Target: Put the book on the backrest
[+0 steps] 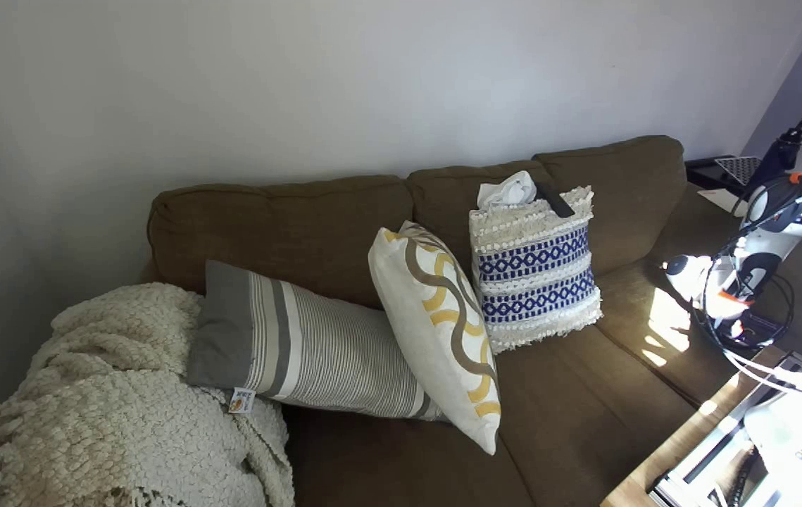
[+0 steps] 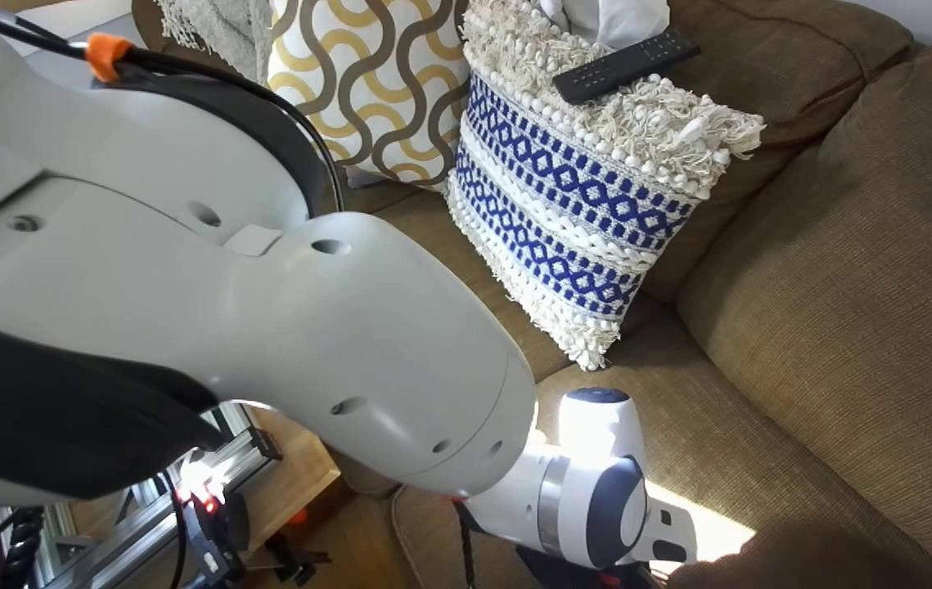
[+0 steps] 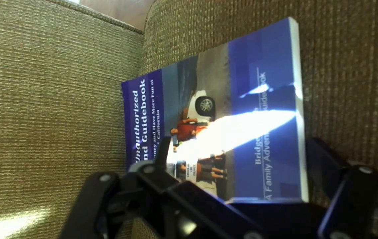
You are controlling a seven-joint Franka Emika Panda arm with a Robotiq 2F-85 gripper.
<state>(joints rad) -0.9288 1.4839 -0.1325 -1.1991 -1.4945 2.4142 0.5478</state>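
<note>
Low in the wrist view, the tool [image 3: 240, 145] stands spread, one jaw in front of the book [image 3: 215, 106], the opposite jaw just past its right edge. The book lies mid-frame on brown sofa fabric [image 3: 351, 73], its cover streaked with bright glare. Farther off, in an exterior view, a navy-and-white cushion [image 1: 538, 282] leans right of centre with a black remote [image 1: 555, 200] at its top; the backrest [image 1: 443, 197] runs behind, across mid-frame.
</note>
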